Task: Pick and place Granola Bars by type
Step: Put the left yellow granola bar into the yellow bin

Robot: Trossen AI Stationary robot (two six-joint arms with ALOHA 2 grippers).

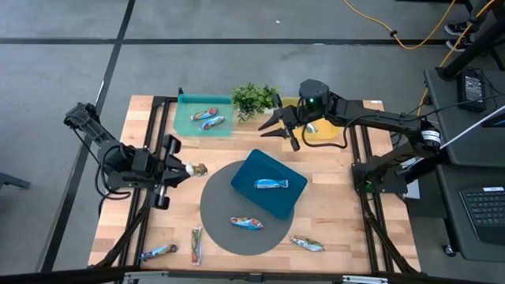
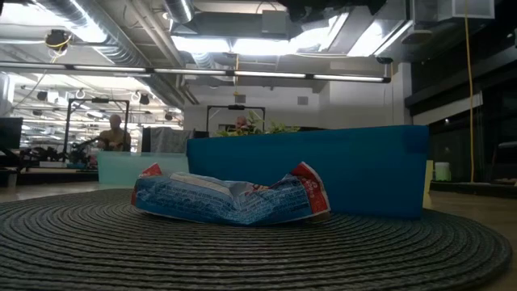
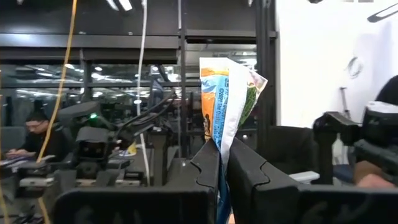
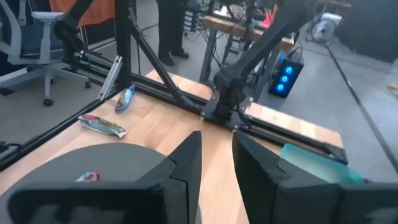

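The left gripper (image 1: 175, 174) sits over the left side of the wooden table (image 1: 331, 205), with its arm coming in from the left. Its fingers (image 3: 208, 163) are pinched tight on an orange and green granola bar (image 3: 225, 102). In the left wrist view the bar sticks straight out past the fingertips.

Two bars lie near the front left corner of the table. One blue bar (image 1: 158, 252) lies slanted. Just beside it, another bar (image 1: 196, 245) points from front to back.

Two blue bars (image 1: 207, 118) lie side by side in the light green tray (image 1: 183, 118) at the back left.

In the middle is a round grey mat (image 1: 217, 213). One blue and red bar (image 1: 247, 223) lies flat on it, long side going left to right. A dark blue tray (image 1: 252, 170) rests on the mat too, with one blue bar (image 1: 271, 184) in it.

A green and orange bar (image 1: 307, 244) lies slanted on the wood near the front right.

A small green plant (image 1: 254, 98) stands at the back.

The right gripper (image 1: 278, 126) hangs beside the plant, arm coming from the right, by a yellow tray (image 1: 335, 130). Its fingers (image 4: 186, 158) are apart and hold nothing.
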